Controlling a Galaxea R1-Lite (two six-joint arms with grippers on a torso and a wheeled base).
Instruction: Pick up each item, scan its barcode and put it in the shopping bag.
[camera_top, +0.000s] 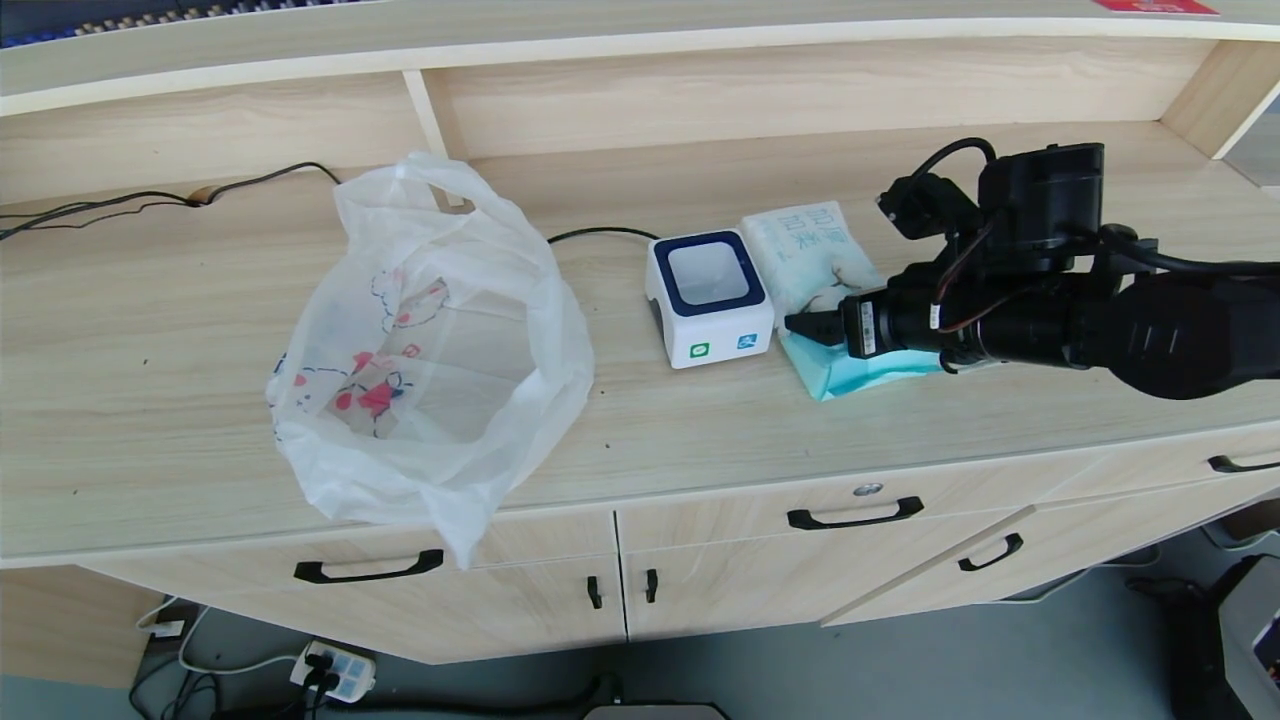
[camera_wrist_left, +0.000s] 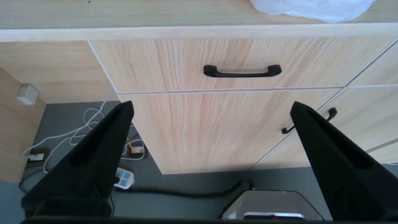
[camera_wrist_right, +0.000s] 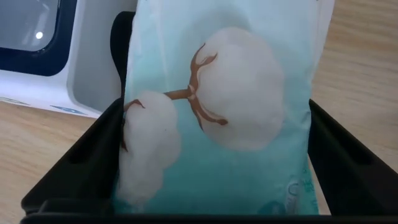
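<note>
Between the widespread fingers (camera_wrist_right: 74, 168) of my right hand (camera_top: 812, 326) lies the tissue pack (camera_wrist_right: 236, 81), flat on the desk (camera_top: 150, 400). Its edges meet them, but I cannot tell whether they press it. My arm hides part of it. Just beside it stands the scanner (camera_top: 710, 295). Farther left slumps the shopping bag (camera_top: 430, 350), mouth open, contents hard to make out. My left hand (camera_wrist_left: 208, 162) hangs wide open before the drawers (camera_wrist_left: 186, 68).
</note>
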